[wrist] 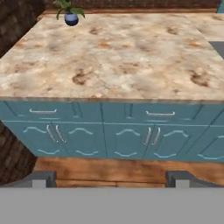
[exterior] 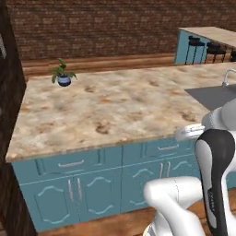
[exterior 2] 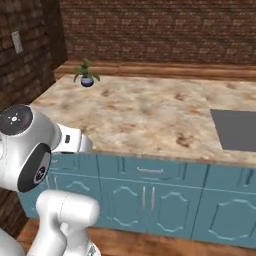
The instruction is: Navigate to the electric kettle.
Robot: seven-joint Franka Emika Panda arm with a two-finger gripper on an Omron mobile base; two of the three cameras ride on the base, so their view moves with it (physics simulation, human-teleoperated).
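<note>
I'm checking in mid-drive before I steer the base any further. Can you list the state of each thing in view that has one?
gripper: open, fingertips apart, holding nothing.
potted plant: upright, near the counter's far left corner.
cabinet doors: all shut.
drawers: all shut.
counter: marbled top, with a dark grey sink recess at its right.
faucet: no water seen running; mostly cut off at the frame edge.

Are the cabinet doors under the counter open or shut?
Shut. The teal cabinet doors sit flush under the marble counter, with no dark gaps, and the drawers above are pushed in too.
</note>
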